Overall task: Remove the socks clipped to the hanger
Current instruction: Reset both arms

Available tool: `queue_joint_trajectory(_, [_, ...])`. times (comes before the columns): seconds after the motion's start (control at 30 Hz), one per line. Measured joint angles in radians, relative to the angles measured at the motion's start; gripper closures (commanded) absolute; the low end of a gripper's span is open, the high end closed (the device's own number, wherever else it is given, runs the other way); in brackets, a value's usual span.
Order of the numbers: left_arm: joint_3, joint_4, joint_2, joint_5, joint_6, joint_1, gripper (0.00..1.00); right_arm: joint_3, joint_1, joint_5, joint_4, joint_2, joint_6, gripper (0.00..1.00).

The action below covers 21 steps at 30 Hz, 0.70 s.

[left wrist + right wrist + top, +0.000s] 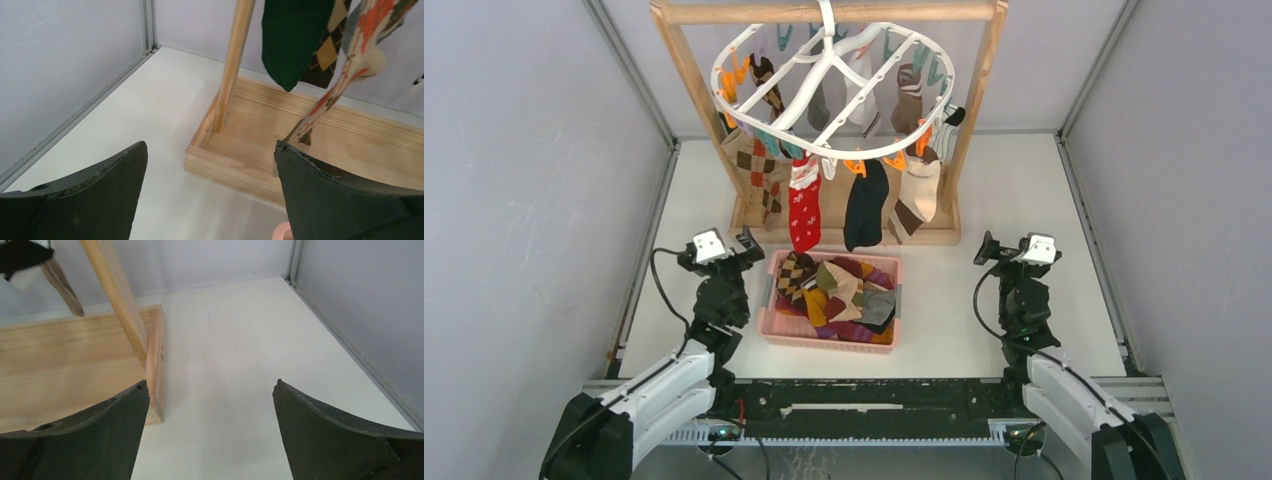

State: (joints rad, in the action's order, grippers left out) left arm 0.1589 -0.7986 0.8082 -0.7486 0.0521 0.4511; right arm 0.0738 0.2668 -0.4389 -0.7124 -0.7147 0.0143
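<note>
Hanging high on the wooden stand [682,70] so clipped socks [805,205] dangle w/in reach, the hanger [829,60] is flanked below by L claw [210,150] & R claw [210,387], both held wide, empty, either side of the basket [774,330].

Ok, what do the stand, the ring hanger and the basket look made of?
Stand: pale bare wood, grain lines visible. Hanger: white plastic, apparently, with smooth moulded spokes and holes. Basket: pink, probably plastic; too small to be sure.
</note>
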Motion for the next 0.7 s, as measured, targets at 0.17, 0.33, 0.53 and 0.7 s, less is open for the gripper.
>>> queue_joint_trajectory(0.17, [-0.002,-0.018,-0.01,0.032,0.0,-0.005,0.0,0.003,-0.045,0.009,-0.055,-0.148,-0.008,0.0])
queue_joint_trajectory(0.33, [-0.002,-0.023,-0.01,0.072,0.0,-0.015,0.0,0.016,-0.077,0.013,-0.116,-0.299,-0.013,0.0])
queue_joint_trajectory(0.53, [-0.002,-0.024,-0.01,0.103,0.0,-0.021,0.0,0.003,-0.089,0.01,-0.325,-0.488,-0.015,0.0])
queue_joint_trajectory(0.7, [-0.002,-0.031,-0.005,0.108,-0.008,-0.022,0.0,0.014,-0.151,0.07,-0.376,-0.594,-0.024,0.0])
